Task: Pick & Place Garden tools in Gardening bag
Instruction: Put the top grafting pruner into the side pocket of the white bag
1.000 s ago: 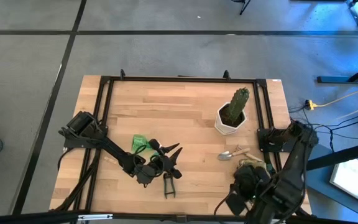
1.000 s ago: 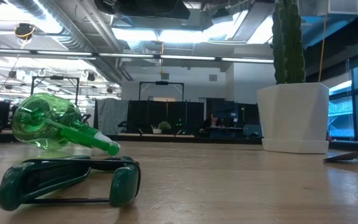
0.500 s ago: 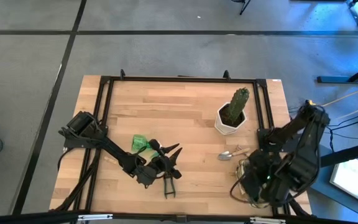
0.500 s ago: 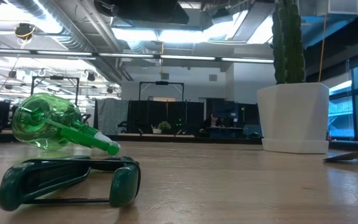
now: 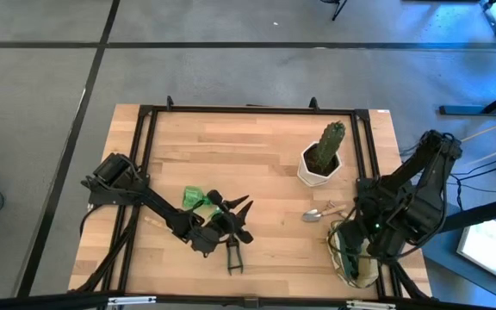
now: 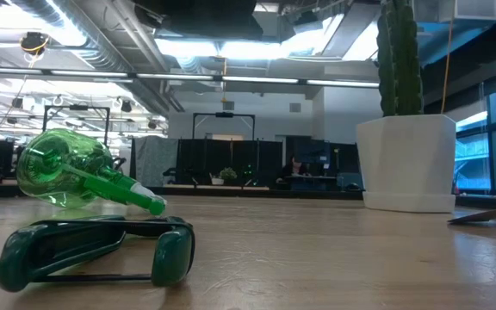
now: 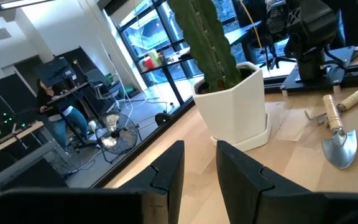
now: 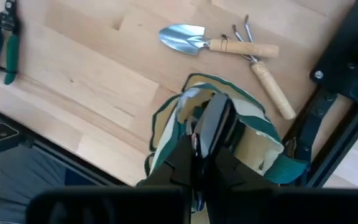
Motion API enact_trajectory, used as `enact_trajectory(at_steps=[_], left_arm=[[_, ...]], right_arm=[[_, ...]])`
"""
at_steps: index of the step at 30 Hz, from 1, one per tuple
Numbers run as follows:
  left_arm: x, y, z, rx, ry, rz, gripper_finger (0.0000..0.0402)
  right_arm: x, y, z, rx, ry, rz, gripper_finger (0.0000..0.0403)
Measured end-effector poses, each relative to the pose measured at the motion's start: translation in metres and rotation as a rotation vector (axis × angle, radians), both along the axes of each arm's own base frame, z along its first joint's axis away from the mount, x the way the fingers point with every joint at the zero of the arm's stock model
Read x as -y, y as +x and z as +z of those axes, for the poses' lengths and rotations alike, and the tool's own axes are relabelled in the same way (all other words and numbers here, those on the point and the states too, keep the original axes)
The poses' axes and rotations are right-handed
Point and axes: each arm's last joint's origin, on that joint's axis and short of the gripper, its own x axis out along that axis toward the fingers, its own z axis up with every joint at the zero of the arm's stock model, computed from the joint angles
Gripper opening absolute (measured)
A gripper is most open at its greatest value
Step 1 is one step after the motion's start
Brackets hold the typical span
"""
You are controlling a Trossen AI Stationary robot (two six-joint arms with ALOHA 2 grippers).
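The cream gardening bag (image 8: 166, 134) with green trim stands at the table's near right corner (image 5: 357, 267). My right gripper (image 8: 215, 109) points down over its open mouth, shut. A silver trowel (image 8: 185, 36) and a wooden-handled hand fork (image 8: 269, 87) lie flat just beyond the bag. A green spray bottle (image 5: 194, 198) lies on its side at centre left. Green-handled shears (image 5: 233, 257) lie flat near the front edge. My left gripper (image 5: 246, 221) hangs level above the table between these two, open and holding nothing (image 7: 197, 165). My right gripper's shut fingers (image 8: 219, 121) stand from above over the bag's open mouth (image 8: 247, 134). Whether they touch the bag or anything in it, I cannot tell, because the fingers hide that spot.
A cactus in a white hexagonal pot (image 5: 321, 162) stands far right of centre. A black metal frame (image 5: 231, 109) runs around the tabletop. Bare wood lies across the far half of the table and between the shears and the bag.
My right arm has drawn back from the table's near edge toward the far right, staying high, and its gripper has rolled about its own axis above the bag. It stays shut. The tools on the table lie where they were.
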Motion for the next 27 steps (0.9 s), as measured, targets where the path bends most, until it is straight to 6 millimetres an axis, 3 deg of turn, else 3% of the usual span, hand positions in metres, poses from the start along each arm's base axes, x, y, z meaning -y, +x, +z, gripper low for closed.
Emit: enact_trajectory(at_steps=[12, 27], left_arm=[[0.003, -0.002, -0.004, -0.006, -0.011, -0.008, 0.0088], [0.005, -0.003, -0.004, 0.002, -0.025, -0.032, 0.0088]], right_arm=[[0.008, 0.020, 0.025, 0.105, -0.026, 0.082, 0.0014], [-0.005, 0.055, -0.012, -0.036, -0.133, 0.030, 0.0014]])
